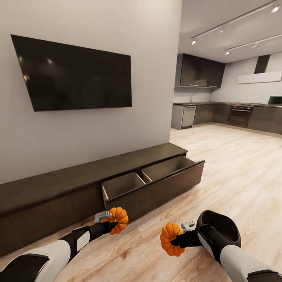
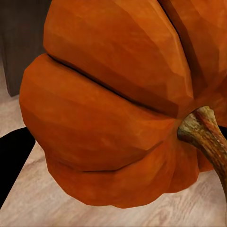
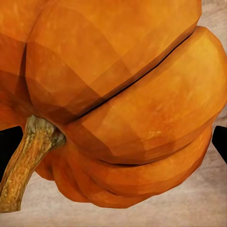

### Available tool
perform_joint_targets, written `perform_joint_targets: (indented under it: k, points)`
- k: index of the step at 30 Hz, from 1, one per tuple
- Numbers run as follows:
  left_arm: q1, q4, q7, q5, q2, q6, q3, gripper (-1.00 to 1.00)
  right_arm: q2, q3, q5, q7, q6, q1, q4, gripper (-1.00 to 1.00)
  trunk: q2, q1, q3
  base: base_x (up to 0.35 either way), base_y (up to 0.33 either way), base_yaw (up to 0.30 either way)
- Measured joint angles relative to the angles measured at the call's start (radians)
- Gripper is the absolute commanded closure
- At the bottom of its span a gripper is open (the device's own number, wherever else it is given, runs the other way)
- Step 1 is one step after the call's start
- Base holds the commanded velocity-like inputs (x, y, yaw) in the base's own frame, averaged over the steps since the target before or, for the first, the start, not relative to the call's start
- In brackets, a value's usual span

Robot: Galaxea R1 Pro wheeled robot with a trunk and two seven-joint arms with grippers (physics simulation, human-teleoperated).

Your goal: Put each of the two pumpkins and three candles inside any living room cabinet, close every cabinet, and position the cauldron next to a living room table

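Both pumpkins held, open drawer (image 1: 156,178) ahead.
Left claw (image 1: 113,222) clamps one pumpkin (image 1: 118,220), right claw (image 1: 177,239) the other pumpkin (image 1: 171,239); either may clip the drawer's front edge.

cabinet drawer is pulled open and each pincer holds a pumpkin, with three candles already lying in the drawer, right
Not quite. The cabinet drawer is pulled open, and the left pincer and right pincer each hold a pumpkin, but the head view shows both drawer compartments bare, with no candles in them.

Wall-hung TV (image 1: 72,74), plank floor (image 1: 235,172)
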Motion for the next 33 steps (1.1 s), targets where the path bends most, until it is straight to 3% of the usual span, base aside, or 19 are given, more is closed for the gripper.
perform_joint_targets:
  k: [33]
  points:
    - [0.0,0.0,0.0,0.0,0.0,0.0,0.001,1.0,0.001,0.001,-0.001,0.0,-0.002,0.0,-0.001,1.0,0.231,-0.127,0.101,0.0,0.0,0.0]
